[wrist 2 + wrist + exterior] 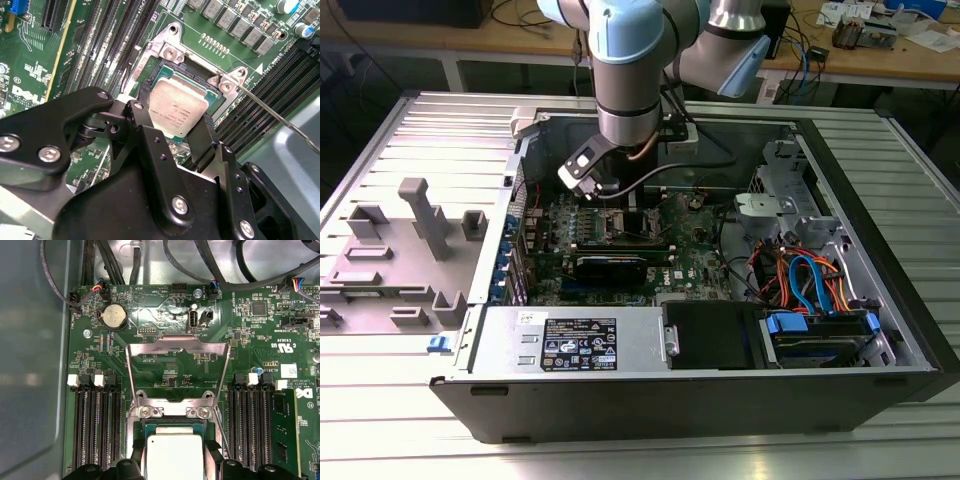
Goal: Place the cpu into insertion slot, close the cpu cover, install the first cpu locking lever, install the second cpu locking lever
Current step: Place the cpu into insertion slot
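Observation:
The cpu (177, 110) is a flat silver square lying level in the insertion slot (172, 75), whose dark edge shows around it. My gripper (175, 107) straddles it, with one black finger (143, 97) against each of two opposite sides. In the first wrist view the cpu (175, 455) sits between the fingertips (137, 456) inside the insertion slot (172, 424). The cpu cover (177, 341) stands swung open beyond the socket, the board showing through its window. A thin wire locking lever (280, 122) sticks out unlatched beside the socket. In the exterior view my gripper (620, 200) is low over the motherboard.
Long black memory slots (97, 430) run on both sides of the socket. The open computer case (880, 300) has tall walls, a power supply (570, 340) at the front and drive cables (810, 280) toward the exterior view's right. A grey fixture (415, 230) lies on the table.

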Robot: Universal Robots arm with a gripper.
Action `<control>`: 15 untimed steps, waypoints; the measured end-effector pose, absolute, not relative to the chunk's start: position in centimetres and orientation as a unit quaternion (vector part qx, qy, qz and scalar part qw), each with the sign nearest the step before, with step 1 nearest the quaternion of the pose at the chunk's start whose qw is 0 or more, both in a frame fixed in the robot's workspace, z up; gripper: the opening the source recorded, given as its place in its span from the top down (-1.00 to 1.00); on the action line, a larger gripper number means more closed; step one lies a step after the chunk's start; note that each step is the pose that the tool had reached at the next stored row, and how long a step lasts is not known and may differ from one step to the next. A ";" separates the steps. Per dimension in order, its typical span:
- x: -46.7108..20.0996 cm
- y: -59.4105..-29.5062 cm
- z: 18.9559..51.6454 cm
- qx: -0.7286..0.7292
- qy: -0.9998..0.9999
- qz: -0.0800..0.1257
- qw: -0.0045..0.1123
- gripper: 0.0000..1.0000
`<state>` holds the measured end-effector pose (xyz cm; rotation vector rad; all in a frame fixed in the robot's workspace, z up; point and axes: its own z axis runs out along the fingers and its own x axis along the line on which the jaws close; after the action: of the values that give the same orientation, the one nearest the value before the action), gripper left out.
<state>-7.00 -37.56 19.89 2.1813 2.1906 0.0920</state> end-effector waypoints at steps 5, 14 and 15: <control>-7.0 -37.6 19.8 0.709 0.704 0.030 0.025 -0.08; -7.0 -37.6 19.6 0.709 0.704 0.030 0.025 -0.08; -7.0 -37.6 19.6 0.709 0.704 0.030 0.025 -0.08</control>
<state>-7.01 -37.56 19.64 2.1937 2.1779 0.0916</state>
